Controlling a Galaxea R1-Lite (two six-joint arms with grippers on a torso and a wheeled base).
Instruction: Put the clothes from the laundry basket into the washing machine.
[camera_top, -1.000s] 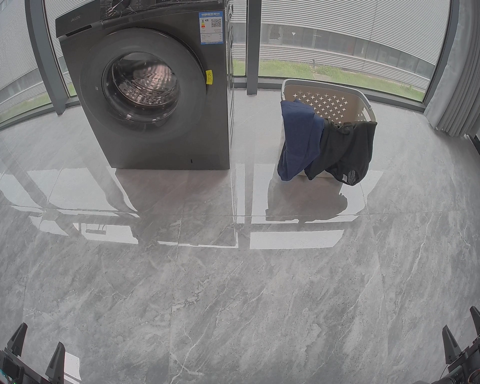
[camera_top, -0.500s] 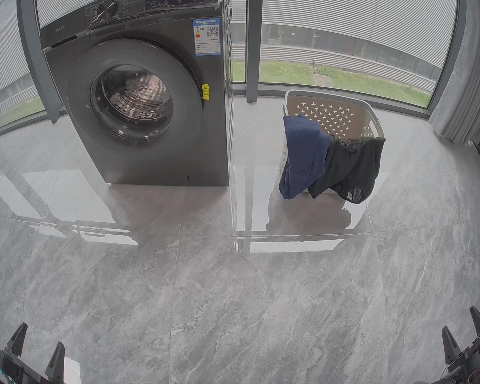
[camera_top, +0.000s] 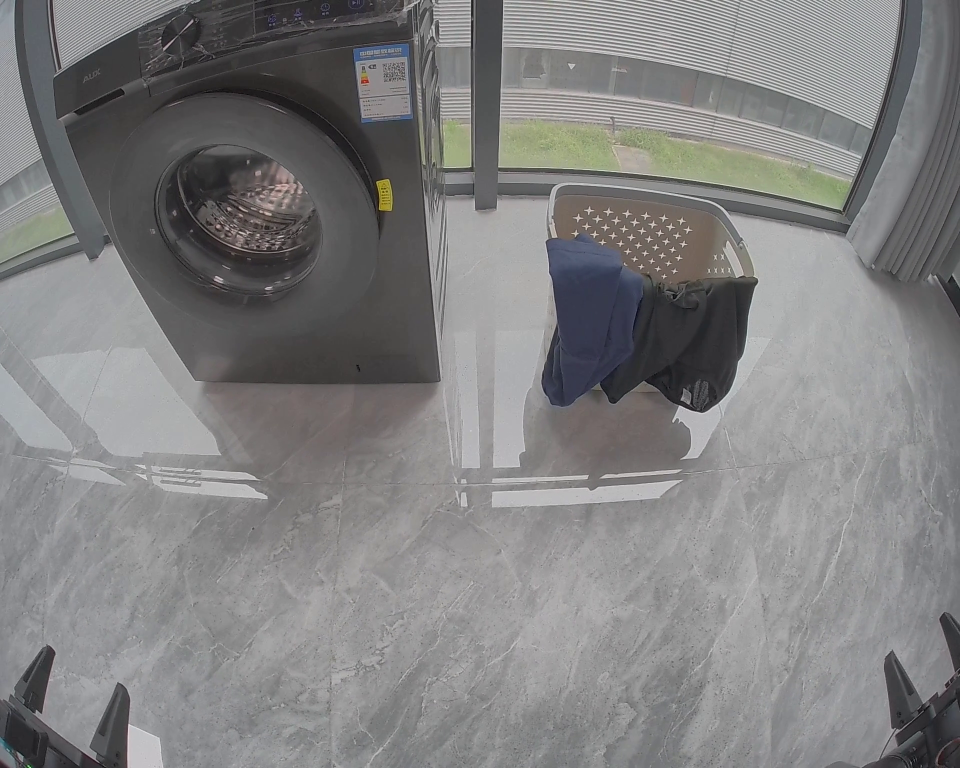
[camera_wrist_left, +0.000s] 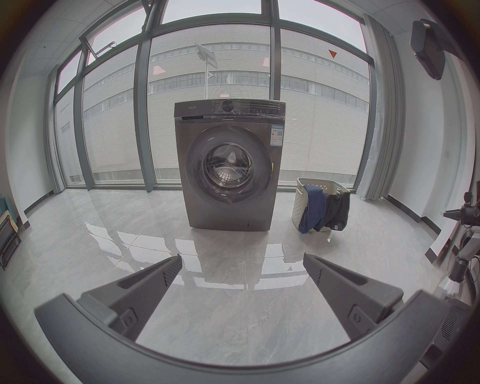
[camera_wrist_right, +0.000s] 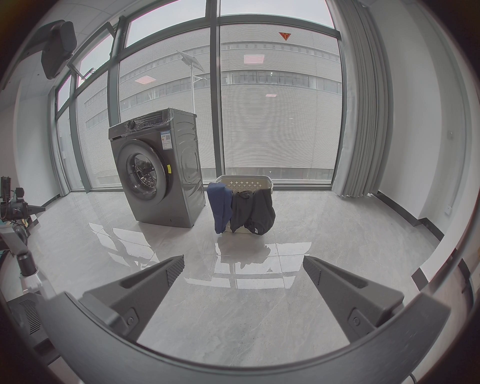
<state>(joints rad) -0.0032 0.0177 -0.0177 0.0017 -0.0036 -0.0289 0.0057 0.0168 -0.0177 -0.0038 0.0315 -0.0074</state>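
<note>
Cam is shifted closer; clothes on basket are seen well ahead of left claw & right claw, both spread, empty.

The washing machine bears 2 stickers: a white label with coloured bars and a code square near its top corner, and a yellow tag beside the door. Their print seems too small to read.

the left tool hangs over the grey floor, its fingers spread wide apart. well ahead, the washing machine stands before the windows, round front facing the tool. near it sits the laundry basket, with a blue garment and a black garment draped over its rim.
</note>
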